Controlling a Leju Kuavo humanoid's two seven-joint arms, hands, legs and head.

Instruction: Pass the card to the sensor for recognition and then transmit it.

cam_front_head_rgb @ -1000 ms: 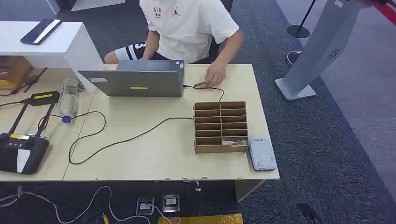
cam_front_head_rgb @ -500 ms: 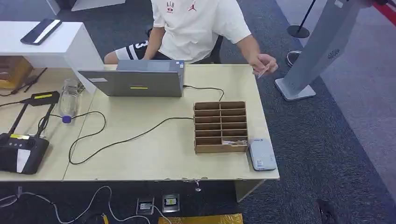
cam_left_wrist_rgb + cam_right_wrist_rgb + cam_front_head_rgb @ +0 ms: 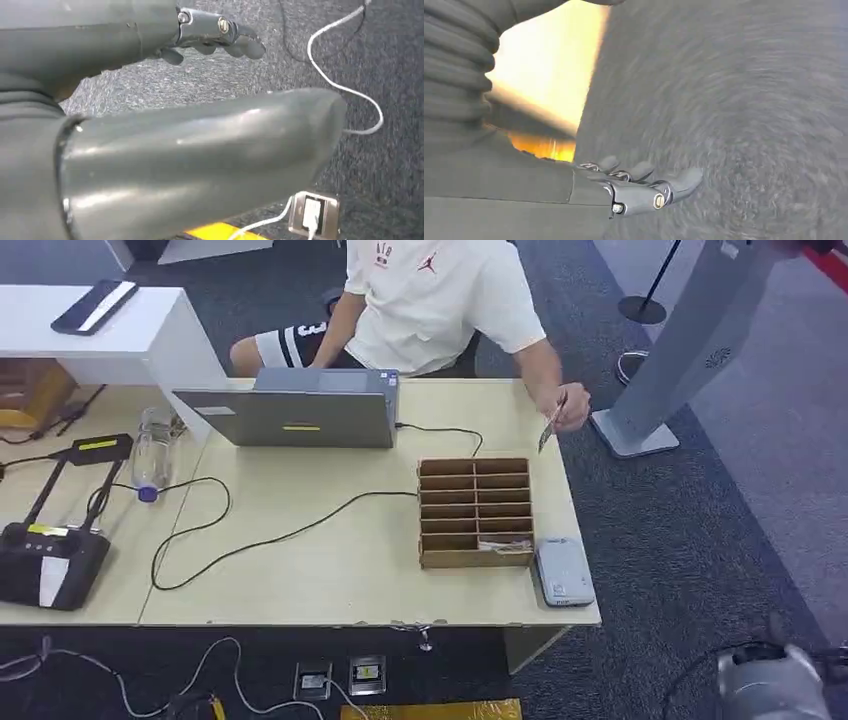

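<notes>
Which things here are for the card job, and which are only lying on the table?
For the job:
card held out in the person's hand
card reader
right hand, holding nothing

Just lying about:
laptop
cardboard sorter
water bottle
black cable

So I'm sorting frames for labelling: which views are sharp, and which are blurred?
Head view: sharp, evenly lit, the small card in the person's hand legible. Left wrist view: fairly sharp on the left hand. Right wrist view: grey carpet smeared, a blown-out yellow patch behind the right hand.
</notes>
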